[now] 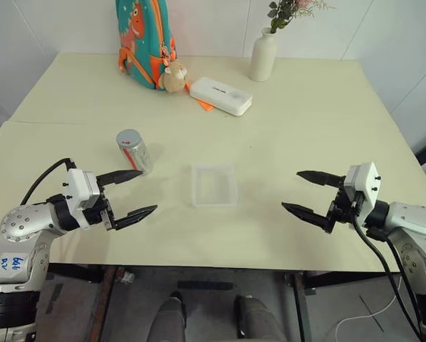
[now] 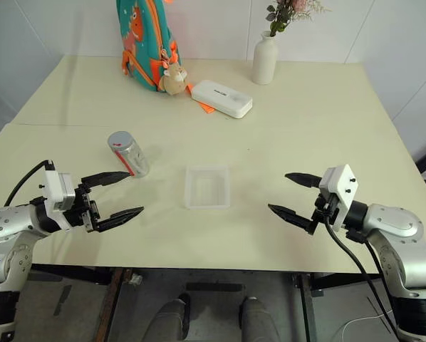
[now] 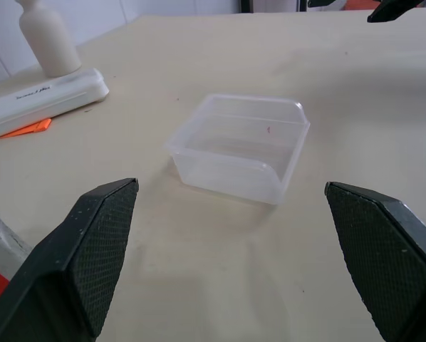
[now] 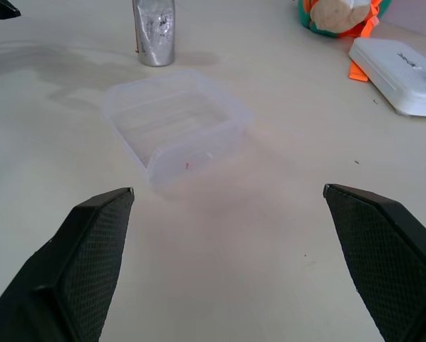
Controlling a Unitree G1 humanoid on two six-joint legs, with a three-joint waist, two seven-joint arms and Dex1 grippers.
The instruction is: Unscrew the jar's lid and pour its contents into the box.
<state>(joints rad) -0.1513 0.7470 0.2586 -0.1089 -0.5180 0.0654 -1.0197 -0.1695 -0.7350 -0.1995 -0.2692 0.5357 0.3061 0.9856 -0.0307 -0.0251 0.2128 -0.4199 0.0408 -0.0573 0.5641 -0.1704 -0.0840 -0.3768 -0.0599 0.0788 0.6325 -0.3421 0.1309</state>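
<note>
Nothing of the task looks begun.

The jar (image 1: 134,150) stands upright on the table (image 1: 305,142), toward the robot's left, well short of the far clutter. The lid (image 1: 128,136) sits on top, apparently screwed down. The contents cannot be made out through the jar wall.

The box (image 1: 214,184) sits near the table's middle, to the right of the jar and apart from it. It looks empty; one tiny reddish speck on its floor in the left wrist view, too small to identify.

The left gripper (image 1: 129,193) hovers just in front of the jar, fingers spread wide, holding nothing. The upper fingertip lies close to the jar's base in the head views; contact cannot be confirmed.

The right gripper (image 1: 309,192) hovers over the table's right side, well apart from the box, fingers likewise spread wide and empty.

At the far edge: a backpack (image 1: 144,39), a white case (image 1: 221,95), a vase (image 1: 263,54). None of them figure in the task.

Judged remaining: everything. Grasp the jar, steady it, turn the lid off with the other gripper, set the lid aside, tip the jar over the box. The left gripper seems best placed for the first grasp.
</note>
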